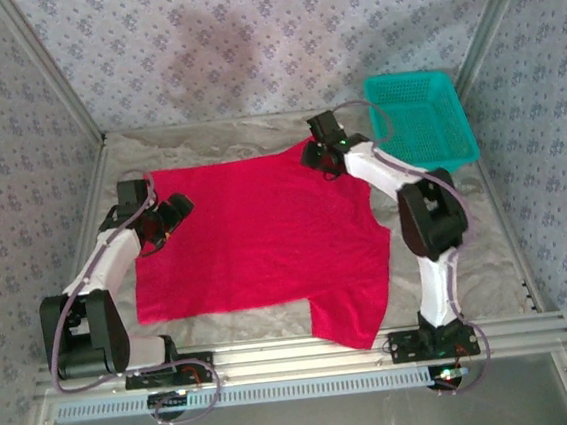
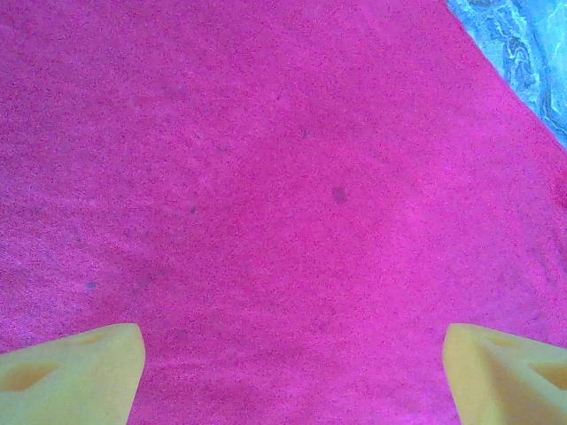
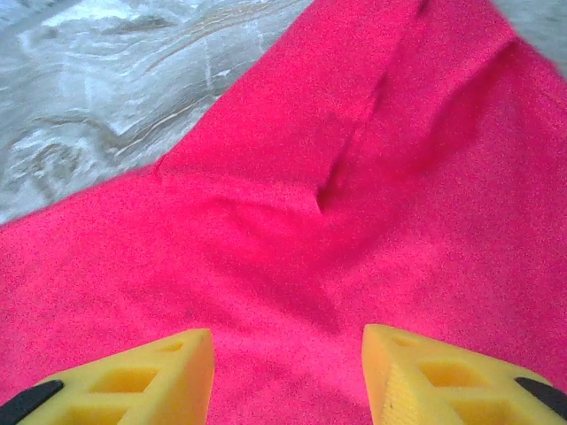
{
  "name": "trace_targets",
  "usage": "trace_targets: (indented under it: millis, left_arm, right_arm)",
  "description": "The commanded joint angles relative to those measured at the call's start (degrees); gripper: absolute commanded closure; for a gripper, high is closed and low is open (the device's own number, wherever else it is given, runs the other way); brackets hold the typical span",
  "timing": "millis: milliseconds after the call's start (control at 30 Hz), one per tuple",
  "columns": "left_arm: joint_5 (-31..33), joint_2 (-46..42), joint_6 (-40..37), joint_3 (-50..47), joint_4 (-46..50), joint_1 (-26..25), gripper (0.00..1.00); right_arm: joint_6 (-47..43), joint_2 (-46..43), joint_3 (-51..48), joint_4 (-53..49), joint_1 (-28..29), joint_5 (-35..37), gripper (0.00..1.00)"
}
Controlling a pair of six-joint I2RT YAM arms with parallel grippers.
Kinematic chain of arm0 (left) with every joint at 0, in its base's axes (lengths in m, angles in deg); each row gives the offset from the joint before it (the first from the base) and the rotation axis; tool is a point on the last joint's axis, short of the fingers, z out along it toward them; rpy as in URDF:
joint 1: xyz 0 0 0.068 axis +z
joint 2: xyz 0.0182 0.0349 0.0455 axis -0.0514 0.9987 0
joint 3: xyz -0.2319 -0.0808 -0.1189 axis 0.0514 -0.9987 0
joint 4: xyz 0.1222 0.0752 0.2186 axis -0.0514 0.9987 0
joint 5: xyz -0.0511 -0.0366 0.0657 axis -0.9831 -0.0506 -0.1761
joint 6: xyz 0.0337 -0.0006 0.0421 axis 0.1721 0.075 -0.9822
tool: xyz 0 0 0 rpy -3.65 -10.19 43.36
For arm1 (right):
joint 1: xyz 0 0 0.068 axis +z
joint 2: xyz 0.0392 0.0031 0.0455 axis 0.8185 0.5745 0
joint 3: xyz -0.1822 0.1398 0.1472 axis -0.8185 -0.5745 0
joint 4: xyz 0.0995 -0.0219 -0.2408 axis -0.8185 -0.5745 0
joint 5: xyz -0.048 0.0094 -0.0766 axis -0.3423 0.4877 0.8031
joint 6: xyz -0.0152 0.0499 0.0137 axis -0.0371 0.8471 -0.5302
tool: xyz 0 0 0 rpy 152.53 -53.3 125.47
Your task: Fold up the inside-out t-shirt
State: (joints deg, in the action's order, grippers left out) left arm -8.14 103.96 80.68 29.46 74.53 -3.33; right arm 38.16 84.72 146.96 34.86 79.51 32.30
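Two grasps are pending, I judge: my left end effector (image 2: 292, 367) gapes wide and my right end effector (image 3: 288, 372) stands apart above the red t-shirt (image 1: 256, 240), spread flat on the surface (image 1: 494, 262). Next, I should pinch its edges.

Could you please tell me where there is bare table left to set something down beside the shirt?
Free: the table strip between the t-shirt and the back wall, left of the right gripper; also right of the t-shirt, nearer than the basket. Crowded: the far right corner and around the left gripper.
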Motion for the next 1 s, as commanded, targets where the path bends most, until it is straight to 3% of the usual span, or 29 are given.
trace_targets:
  millis: [0,367,533,800,900,967]
  left_arm:
    - [1.46,1.18,-1.79,0.48,0.26,0.36,0.13]
    - [-0.29,5.74,-2.06,1.84,-0.67,0.51,0.14]
    - [-1.47,8.13,-2.36,2.73,-0.60,0.56,0.15]
    - [-1.66,8.56,-3.27,3.21,0.35,0.88,0.15]
    - [-1.86,8.26,-3.32,3.26,0.53,1.18,0.15]
    - [-1.86,8.09,-3.42,3.08,0.67,1.29,0.15]
  right_arm:
    - [-1.34,7.83,8.61,-6.13,-1.26,-1.30,0.49]
    - [-1.14,19.52,20.72,-6.65,-3.46,-4.01,0.51]
    - [-0.46,20.67,22.73,-6.59,-4.16,-5.10,0.76]
    - [0.96,20.13,25.56,-7.86,-4.87,-8.03,1.00]
    - [0.95,19.41,26.53,-8.81,-4.82,-7.80,1.00]
    - [0.63,18.56,26.39,-9.98,-4.68,-6.63,0.80]
